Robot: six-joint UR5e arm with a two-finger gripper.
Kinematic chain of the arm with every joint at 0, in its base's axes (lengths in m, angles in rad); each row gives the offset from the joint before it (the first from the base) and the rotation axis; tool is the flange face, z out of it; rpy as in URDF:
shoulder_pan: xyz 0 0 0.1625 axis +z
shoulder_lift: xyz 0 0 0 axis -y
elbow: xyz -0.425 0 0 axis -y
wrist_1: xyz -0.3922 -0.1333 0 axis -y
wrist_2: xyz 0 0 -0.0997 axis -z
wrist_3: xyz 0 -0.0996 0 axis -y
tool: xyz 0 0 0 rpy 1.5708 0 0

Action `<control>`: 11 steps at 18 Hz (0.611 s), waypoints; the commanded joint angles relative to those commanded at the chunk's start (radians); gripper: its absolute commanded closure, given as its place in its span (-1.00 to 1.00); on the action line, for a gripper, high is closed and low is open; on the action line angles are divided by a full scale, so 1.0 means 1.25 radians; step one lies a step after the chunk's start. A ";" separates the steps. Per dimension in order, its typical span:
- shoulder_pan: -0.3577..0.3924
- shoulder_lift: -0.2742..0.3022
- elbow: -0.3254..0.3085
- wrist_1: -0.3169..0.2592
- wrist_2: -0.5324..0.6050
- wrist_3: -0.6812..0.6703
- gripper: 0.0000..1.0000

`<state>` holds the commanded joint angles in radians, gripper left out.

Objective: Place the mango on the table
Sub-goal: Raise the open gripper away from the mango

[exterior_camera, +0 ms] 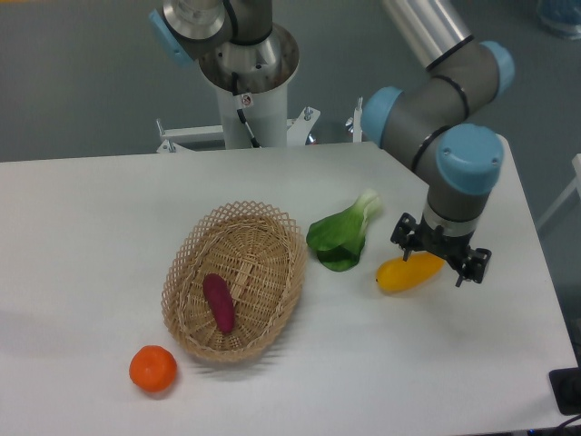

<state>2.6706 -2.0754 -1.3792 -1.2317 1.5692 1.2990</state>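
Observation:
The mango (405,273) is yellow-orange and elongated. It lies on the white table (91,236), right of the basket, and its right end is tucked under my gripper (439,261). The gripper points straight down and is open above that end. Both fingers are visible below the wrist.
A green bok choy (342,238) lies just left of the mango. An oval wicker basket (186,272) holds a purple sweet potato (218,302). A round orange tangerine (152,369) sits at the front left. The robot base (247,77) stands at the table's back edge.

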 joint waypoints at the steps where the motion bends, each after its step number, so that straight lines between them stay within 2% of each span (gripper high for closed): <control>1: 0.001 -0.002 0.007 -0.003 -0.001 0.020 -1.00; 11: 0.022 -0.004 0.027 -0.001 -0.018 0.073 -1.00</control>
<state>2.6983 -2.0801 -1.3453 -1.2333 1.5463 1.3898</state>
